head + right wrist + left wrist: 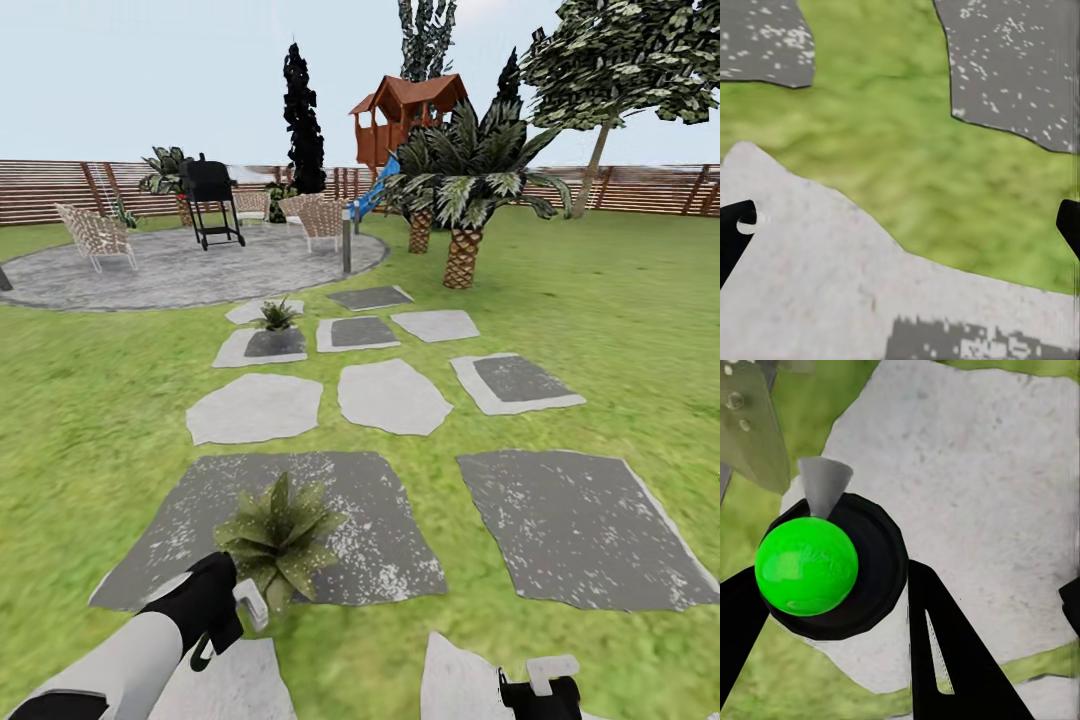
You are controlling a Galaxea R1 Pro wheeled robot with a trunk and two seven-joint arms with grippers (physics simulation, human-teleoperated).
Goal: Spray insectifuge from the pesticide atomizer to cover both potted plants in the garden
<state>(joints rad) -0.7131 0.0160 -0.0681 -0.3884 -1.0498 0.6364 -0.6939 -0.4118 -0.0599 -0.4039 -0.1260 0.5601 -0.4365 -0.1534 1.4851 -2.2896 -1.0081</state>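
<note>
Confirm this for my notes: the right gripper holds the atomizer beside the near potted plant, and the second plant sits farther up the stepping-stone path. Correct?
One detail is wrong: the left gripper holds the pesticide atomizer, not the right one. The left wrist view shows its fingers around the bottle; in the right wrist view the right gripper is open over stone and grass. The near potted plant and the farther plant are as you say.

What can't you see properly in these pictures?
- Left tool, head view: the dark spray bottle with a whitish nozzle in it is mostly hidden by the tool.
- Left wrist view: the bottle's round bright green top blocks its body.
- Near spiky green rosette plant, head view: its base is covered by its own leaves.
- Right tool, head view: cut off by the bottom edge.
- Far small rosette plant: too small for detail.
</note>
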